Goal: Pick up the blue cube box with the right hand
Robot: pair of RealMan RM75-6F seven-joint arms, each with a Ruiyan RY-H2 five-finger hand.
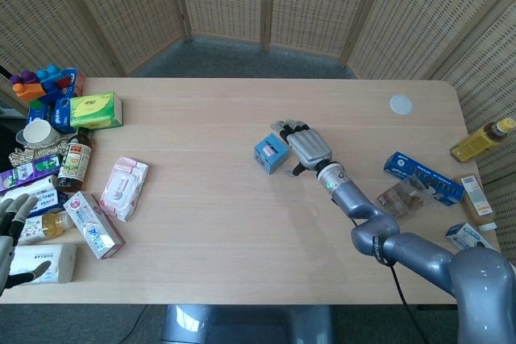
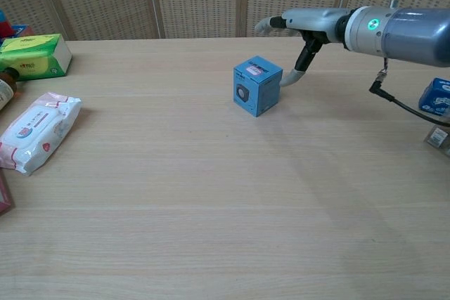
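The blue cube box stands on the table's middle, one corner turned toward the chest camera. My right hand hovers just to its right, a little above table level, fingers spread and empty. Its thumb hangs down close beside the box's right face; whether it touches is unclear. At the table's lower left edge my left hand stays open, fingers apart, holding nothing, seen only in the head view.
Along the left side lie a pink wipes pack, a green tissue box, bottles and toy blocks. Right of my arm are a blue packet, a small white disc and an amber bottle.
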